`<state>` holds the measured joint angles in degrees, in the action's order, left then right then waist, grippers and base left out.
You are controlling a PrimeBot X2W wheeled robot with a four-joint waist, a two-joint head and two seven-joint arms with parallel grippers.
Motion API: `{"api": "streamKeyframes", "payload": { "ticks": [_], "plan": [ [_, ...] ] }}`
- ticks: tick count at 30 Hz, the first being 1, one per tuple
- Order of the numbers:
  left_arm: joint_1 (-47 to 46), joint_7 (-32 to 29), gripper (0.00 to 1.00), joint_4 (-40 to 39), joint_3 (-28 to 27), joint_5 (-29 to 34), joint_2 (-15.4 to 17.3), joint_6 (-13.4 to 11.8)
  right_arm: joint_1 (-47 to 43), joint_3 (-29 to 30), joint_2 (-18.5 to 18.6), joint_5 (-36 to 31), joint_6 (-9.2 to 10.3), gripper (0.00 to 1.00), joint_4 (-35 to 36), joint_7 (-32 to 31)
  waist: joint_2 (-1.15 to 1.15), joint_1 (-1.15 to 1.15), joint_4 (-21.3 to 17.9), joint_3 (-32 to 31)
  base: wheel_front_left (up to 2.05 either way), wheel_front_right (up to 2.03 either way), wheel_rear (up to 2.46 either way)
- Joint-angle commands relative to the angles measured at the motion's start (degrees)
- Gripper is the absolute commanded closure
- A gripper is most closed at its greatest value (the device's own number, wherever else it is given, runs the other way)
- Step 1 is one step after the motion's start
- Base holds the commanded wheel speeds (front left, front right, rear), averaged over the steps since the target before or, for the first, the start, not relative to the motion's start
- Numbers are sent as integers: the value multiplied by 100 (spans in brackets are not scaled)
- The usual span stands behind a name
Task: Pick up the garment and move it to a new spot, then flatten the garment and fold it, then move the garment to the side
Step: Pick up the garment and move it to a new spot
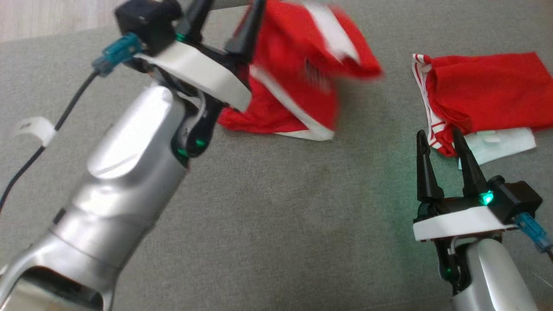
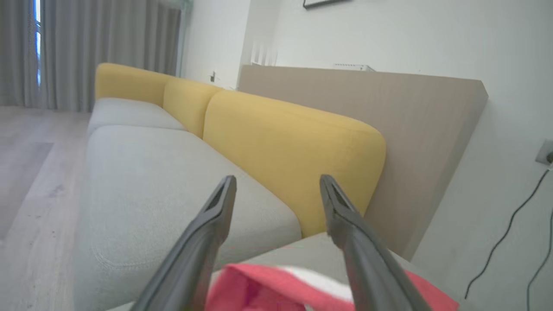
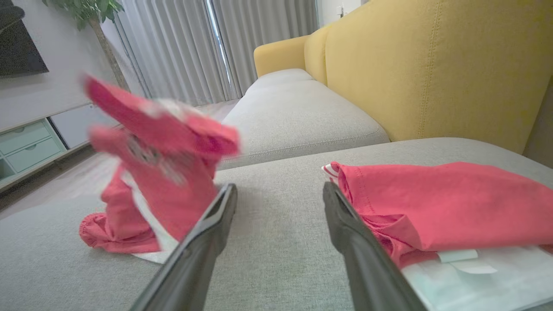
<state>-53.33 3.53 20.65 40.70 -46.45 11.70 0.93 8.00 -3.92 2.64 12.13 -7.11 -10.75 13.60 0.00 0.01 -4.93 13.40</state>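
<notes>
**A:** What is at the far left?

**B:** The silver left arm [image 1: 129,172] reaches up and away over the grey sofa cushion [image 1: 281,216]; a teal plug [image 1: 116,52] sits at its wrist; the left gripper [image 1: 233,6] is at the top edge of the head view.

**A:** And its jaws?

**B:** Released; the two dark fingers stand wide apart with nothing pinched between them; in the left wrist view red cloth shows low down, beneath the fingers.

**A:** So where is the garment?

**B:** Just right of that gripper; the garment [image 1: 293,86] is red with white trim; its upper part is blurred and its lower edge rests on the cushion; I cannot tell whether the nearer finger touches it.

**A:** And further right?

**B:** Grey cushion, then the right gripper [image 1: 438,134], low down with its fingers pointing up the view; its jaws are released too, holding nothing; their tips are just beside a folded red cloth [image 1: 488,90] with striped red-and-white trim; that cloth lies on a pale green sheet [image 1: 505,144], well apart from the garment; in the right wrist view a yellow backrest [image 3: 432,65] rises behind it.
</notes>
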Motion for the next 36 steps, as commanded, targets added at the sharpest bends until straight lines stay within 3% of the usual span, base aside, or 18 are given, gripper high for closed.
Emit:
{"api": "streamKeyframes", "payload": {
  "ticks": [1,9,14,19,28,36],
  "plan": [
    [-306,84,0,-105,-262,46,183,-45,220,-140,24,48,-37,0,155,78,0,-1,14,-16,0,0,0],
    [180,767,0,114,-549,130,684,-53,83,40,24,-32,-37,0,99,116,0,-1,413,-292,0,0,0],
    [1061,1041,0,-5,-630,298,1094,-153,-44,99,24,-114,-37,0,130,107,0,-1,778,-494,0,0,0],
    [2174,1136,0,-361,-869,356,1226,-289,-192,144,24,-172,-37,0,183,27,0,-1,1085,-653,0,0,0],
    [3797,1145,0,-1241,-1643,1081,731,-411,-376,109,23,-163,-37,0,282,-86,0,-1,1306,-853,0,0,0],
    [4322,1146,0,-1359,-2102,1671,235,-168,-441,112,23,-159,-37,0,329,-128,0,-1,1351,-873,0,0,0]
  ]
}}
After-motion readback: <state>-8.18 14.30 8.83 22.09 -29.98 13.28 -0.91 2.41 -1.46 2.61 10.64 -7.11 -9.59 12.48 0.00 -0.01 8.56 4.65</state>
